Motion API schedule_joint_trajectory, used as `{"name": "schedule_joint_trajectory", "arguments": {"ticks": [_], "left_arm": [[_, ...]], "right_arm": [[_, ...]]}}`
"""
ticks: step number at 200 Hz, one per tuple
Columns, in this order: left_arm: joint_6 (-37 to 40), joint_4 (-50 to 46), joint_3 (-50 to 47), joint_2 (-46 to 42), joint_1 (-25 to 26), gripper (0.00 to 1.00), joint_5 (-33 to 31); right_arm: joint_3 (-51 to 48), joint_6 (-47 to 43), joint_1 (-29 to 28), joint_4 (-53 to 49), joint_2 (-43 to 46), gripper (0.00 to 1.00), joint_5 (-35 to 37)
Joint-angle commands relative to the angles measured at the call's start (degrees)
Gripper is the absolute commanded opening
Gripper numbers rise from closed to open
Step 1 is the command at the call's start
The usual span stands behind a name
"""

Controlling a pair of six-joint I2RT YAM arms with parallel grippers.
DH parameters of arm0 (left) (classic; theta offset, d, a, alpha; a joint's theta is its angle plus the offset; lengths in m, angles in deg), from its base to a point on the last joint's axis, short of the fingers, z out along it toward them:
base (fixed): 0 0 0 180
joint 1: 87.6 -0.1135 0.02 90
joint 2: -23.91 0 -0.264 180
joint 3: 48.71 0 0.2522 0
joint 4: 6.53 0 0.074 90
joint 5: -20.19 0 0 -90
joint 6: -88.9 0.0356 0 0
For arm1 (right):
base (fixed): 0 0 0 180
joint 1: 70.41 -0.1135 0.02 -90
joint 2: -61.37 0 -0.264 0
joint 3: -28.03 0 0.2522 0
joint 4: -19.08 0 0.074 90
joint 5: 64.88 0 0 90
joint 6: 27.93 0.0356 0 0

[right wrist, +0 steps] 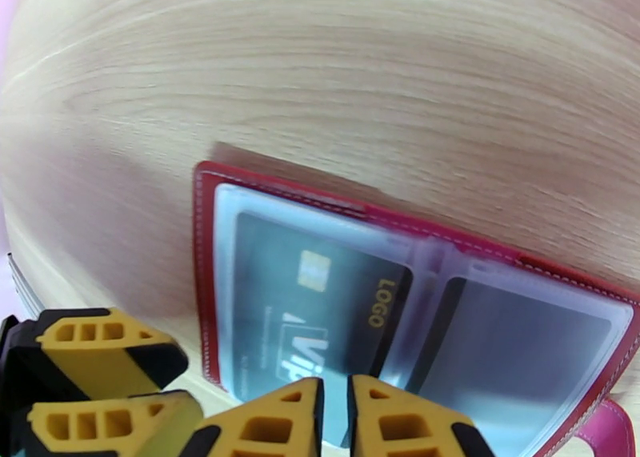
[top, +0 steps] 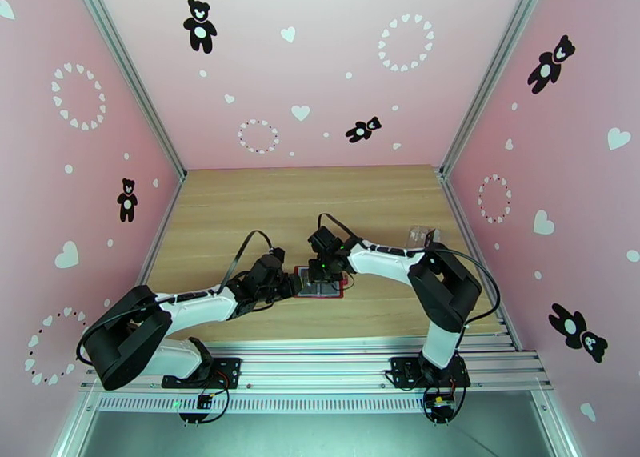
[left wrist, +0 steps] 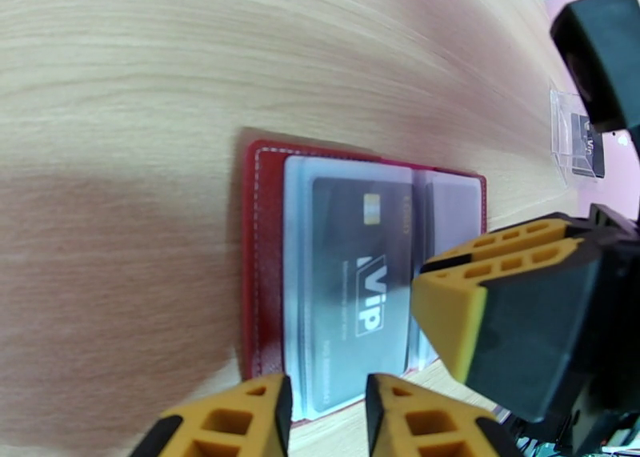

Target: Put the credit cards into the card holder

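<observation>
Right wrist view: the right gripper (right wrist: 334,418) is drawn to a narrow slit at the near edge of the opened card holder (right wrist: 204,290). Whether anything is pinched cannot be told. A credit card (right wrist: 304,314) is seen in a clear pocket, probably being seated. The left gripper (left wrist: 328,418) is held part-open beside it, likely for steadying.

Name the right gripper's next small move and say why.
Probably raise the right gripper off the wallet: the VIP card looks fully seated in its clear pocket, the neighbouring pocket looks filled too, and another card waits in the clear case.
</observation>
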Motion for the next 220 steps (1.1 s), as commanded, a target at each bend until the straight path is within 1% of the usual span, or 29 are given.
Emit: {"name": "schedule_joint_trajectory", "arguments": {"ticks": [1,133,220], "left_arm": [[0.66,0.03,-0.13,0.83,0.39,0.31,-0.55],[0.6,0.03,-0.14,0.25,0.45,0.32,-0.51],[0.78,-0.23,0.42,0.35,0.47,0.32,-0.55]], "right_arm": [[0.61,-0.53,-0.28,-1.69,-0.96,0.18,1.31],[-0.14,-1.32,-0.29,-2.07,-3.55,0.18,2.68],[-0.34,-2.11,-0.28,-3.83,-2.72,0.18,5.27]]}}
